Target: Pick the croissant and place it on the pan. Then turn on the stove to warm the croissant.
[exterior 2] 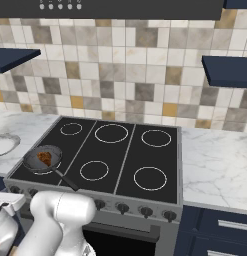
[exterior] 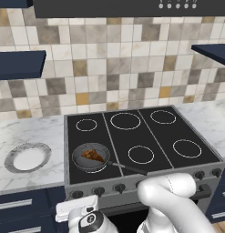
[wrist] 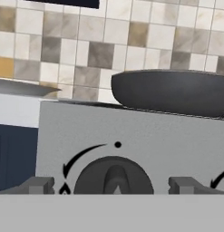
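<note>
The croissant (exterior: 92, 155) (exterior 2: 44, 158), a small brown-orange wedge, lies inside the dark grey pan (exterior: 78, 157) (exterior 2: 30, 161). The pan rests on the front left burner of the black stove (exterior: 152, 134) (exterior 2: 122, 150), its black handle pointing toward the front edge. My gripper (wrist: 112, 186) (exterior: 78, 205) hovers low in front of the stove's grey front panel (wrist: 140, 129). It is open, and its two dark fingertips (wrist: 38, 185) stand on either side of the leftmost knob (wrist: 114, 174) (exterior: 76, 194). From the hand view the pan (wrist: 172, 93) shows side-on above the panel.
A round white-and-grey plate (exterior: 13, 152) (exterior 2: 10, 140) sits on the marble counter left of the stove. More dark knobs (exterior: 119, 187) (exterior 2: 146, 211) line the stove front. Dark blue shelves hang at both sides, and blue drawers sit below the counters.
</note>
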